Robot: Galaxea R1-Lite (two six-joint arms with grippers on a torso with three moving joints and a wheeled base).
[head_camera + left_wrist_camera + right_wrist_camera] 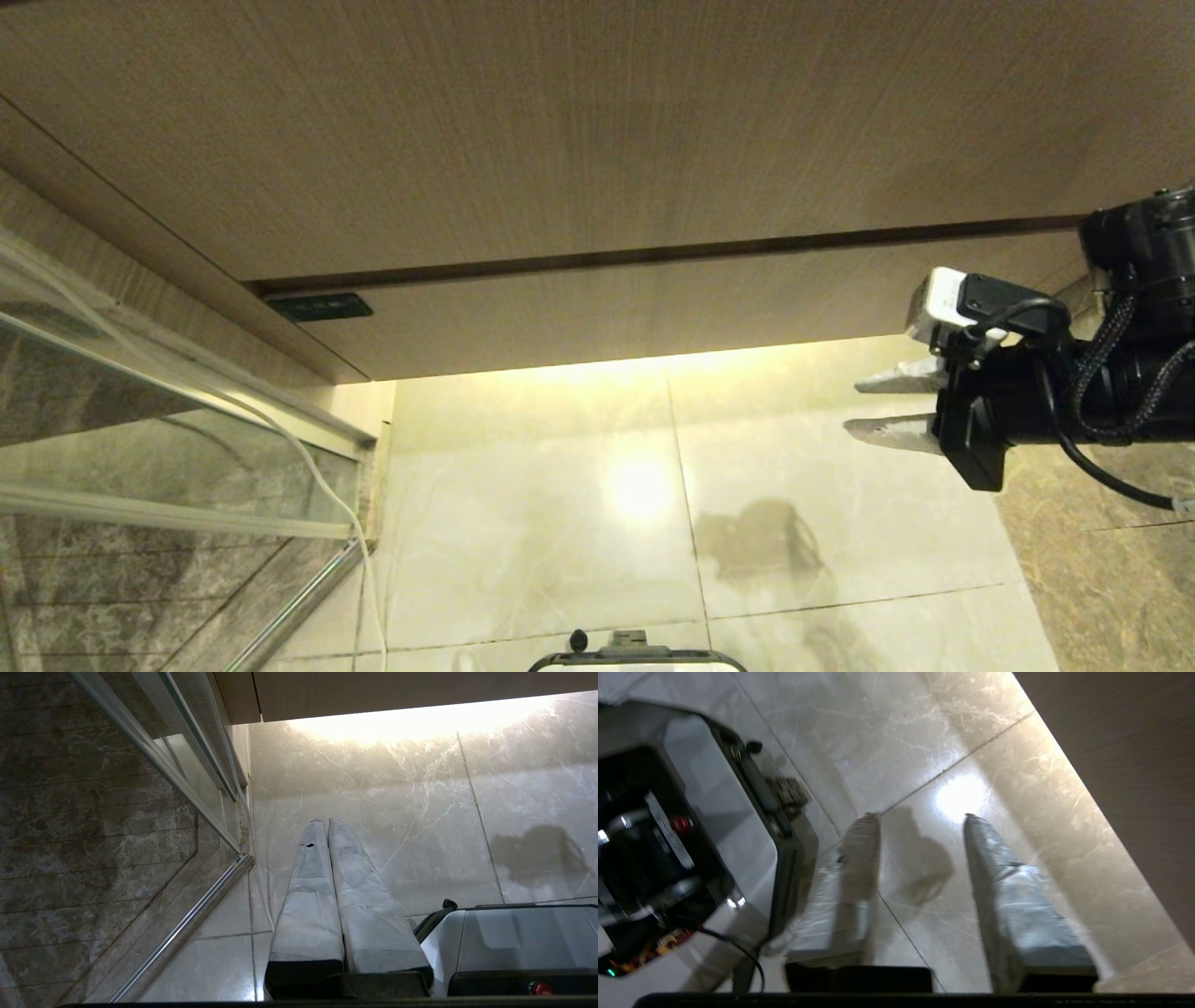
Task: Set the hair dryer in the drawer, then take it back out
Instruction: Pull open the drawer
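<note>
The drawer [653, 313] is the lower light wood-grain front under the taller panel [560, 121], and it sits closed, flush with the cabinet. The hair dryer is out of view in every frame. My right gripper [854, 406] hangs at the right, just below the drawer's bottom edge and above the floor. It points left, and its taped fingers [1008, 891] stand apart around the right gripper [920, 817] gap, with nothing between them. My left gripper [325, 821] is parked low over the tiles, its fingers pressed together and empty.
A glass shower partition [140, 420] with a metal frame stands at the left, and a thin white line [327, 485] runs down its edge. Pale marble floor tiles [560, 523] lie below the cabinet. My own base [514, 942] sits close beneath the arms.
</note>
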